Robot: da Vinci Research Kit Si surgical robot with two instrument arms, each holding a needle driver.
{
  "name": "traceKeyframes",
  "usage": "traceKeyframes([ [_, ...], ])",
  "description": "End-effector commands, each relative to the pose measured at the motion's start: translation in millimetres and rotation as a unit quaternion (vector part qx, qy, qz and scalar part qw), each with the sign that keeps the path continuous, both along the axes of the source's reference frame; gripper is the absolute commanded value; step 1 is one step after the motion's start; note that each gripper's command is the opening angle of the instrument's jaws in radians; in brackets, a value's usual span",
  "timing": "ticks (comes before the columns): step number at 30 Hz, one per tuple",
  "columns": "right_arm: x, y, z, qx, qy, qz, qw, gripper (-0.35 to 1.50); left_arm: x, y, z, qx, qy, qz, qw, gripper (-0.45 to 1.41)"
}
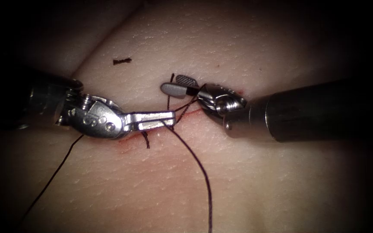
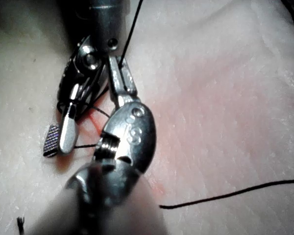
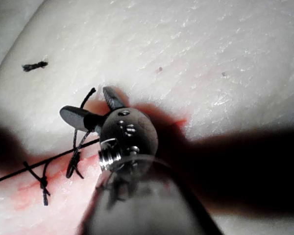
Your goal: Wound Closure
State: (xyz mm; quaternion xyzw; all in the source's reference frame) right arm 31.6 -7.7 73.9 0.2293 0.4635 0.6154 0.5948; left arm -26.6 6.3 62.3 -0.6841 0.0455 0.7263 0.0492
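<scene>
My left tool [image 1: 172, 117] comes in from the left and lies along the cut [image 1: 191, 113], a thin red line across the tissue [image 1: 255, 181]. Its jaws are shut on the dark thread [image 1: 197, 162], which hangs from their tip toward the near edge. In the left wrist view the same jaws [image 2: 118, 68] pinch the thread [image 2: 131, 27]. My right tool [image 1: 170, 83] reaches in from the right with its jaws open just beyond the cut and nothing gripped. Strands of thread [image 1: 185, 105] cross by its wrist, and the right wrist view shows those open jaws [image 3: 84, 100].
A tied stitch with short tails [image 1: 146, 140] sits on the cut under the left tool, seen as a knot [image 3: 41, 183] in the right wrist view. A cut scrap of thread [image 1: 121, 61] lies far left. Red fluid [image 1: 128, 140] stains the cut. Another strand [image 1: 52, 177] trails near left.
</scene>
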Motion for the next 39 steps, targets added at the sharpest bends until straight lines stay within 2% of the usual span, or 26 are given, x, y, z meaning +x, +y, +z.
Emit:
traceKeyframes([
  [1, 0.9, -0.8, 0.5, 0.002, 0.005, -0.006, 1.000, 1.05, -0.5, -0.5, 0.5, 0.001, 0.000, 0.000, 1.000, -0.45],
  [15, 4.1, -0.4, -0.3, 0.007, 0.025, -0.013, 1.000, 0.84, 0.0, -1.1, 0.5, -0.001, -0.001, 0.003, 1.000, -0.45],
  [17, 4.1, -0.3, -0.2, 0.007, 0.024, -0.013, 1.000, 0.74, 0.1, -1.1, 0.4, -0.001, -0.001, 0.003, 1.000, -0.45],
  [18, 4.1, -0.3, -0.2, 0.007, 0.025, -0.013, 1.000, 0.68, 0.2, -1.1, 0.4, -0.001, 0.000, 0.003, 1.000, -0.45],
  [21, 3.9, -0.3, -0.2, 0.007, 0.025, -0.013, 1.000, 0.32, 0.2, -1.1, 0.4, -0.001, 0.000, 0.003, 1.000, -0.45],
  [22, 3.9, -0.3, -0.3, 0.007, 0.025, -0.014, 1.000, 0.04, 0.2, -1.1, 0.4, -0.001, 0.000, 0.003, 1.000, -0.45],
  [24, 3.7, -0.3, -0.3, 0.010, 0.026, -0.013, 1.000, -0.35, 0.2, -1.2, 0.4, -0.001, 0.000, 0.003, 1.000, -0.45],
  [33, 3.4, 0.4, -1.3, -0.054, -0.001, -0.046, 0.997, -0.35, 0.6, -1.5, 0.6, -0.002, 0.003, 0.002, 1.000, -0.45],
  [39, 3.7, -0.4, -2.3, -0.085, -0.003, -0.069, 0.994, -0.35, 2.8, -0.7, 0.4, 0.003, 0.017, -0.006, 1.000, -0.45],
])
